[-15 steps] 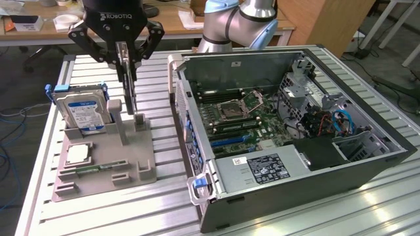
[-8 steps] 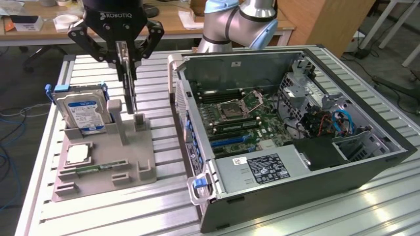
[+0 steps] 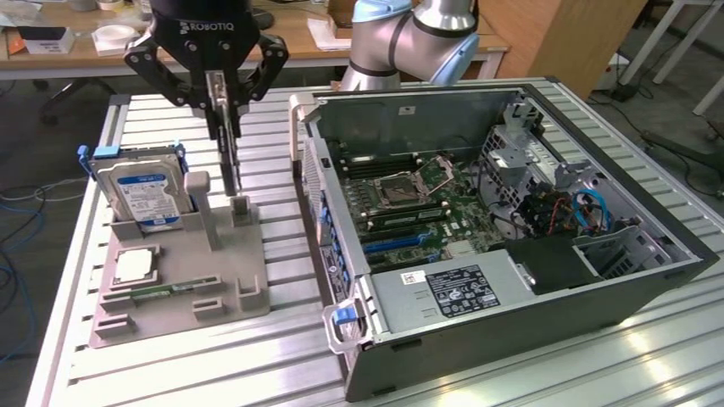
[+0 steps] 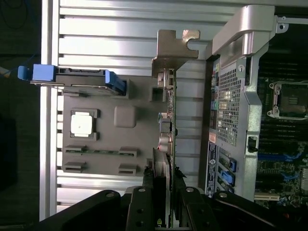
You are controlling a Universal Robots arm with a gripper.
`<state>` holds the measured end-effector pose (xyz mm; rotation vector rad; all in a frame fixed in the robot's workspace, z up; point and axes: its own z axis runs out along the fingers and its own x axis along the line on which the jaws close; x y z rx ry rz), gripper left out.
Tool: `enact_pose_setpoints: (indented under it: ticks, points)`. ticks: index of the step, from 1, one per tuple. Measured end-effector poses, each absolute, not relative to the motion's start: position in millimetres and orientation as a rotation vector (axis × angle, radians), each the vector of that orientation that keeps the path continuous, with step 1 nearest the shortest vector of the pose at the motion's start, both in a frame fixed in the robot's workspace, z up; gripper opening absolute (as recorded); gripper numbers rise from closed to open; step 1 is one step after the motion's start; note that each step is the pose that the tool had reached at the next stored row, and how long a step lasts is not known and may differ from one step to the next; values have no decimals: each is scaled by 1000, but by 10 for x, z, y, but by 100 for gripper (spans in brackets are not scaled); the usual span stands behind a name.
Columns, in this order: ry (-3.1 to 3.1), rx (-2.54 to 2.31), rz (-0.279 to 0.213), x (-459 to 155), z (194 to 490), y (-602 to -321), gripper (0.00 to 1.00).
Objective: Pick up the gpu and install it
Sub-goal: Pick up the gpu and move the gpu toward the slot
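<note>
The gpu (image 3: 231,170) was seen gripped on edge by the pincer (image 3: 224,119), its jaws narrowed onto the thin card, directly over the small slot post of the grey holder tray (image 3: 226,284) on the table (image 3: 226,365). Whether the card's lower edge had cleared that slot could not be told. From the wrist view, the silver end bracket (image 4: 174,48) was shown at the card's far end, beside the open computer case (image 3: 509,331). The pick-up step was judged to be in hand. Installation was judged to call for the card being kept upright and aligned with a motherboard (image 3: 419,212) slot.
</note>
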<state>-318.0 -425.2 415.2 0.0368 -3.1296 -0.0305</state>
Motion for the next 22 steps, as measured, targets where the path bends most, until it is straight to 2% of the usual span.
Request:
enact_pose_setpoints:
  ticks: [22]
  points:
    - [-3130, 37, -31, -3017, 4151, -4252, 26]
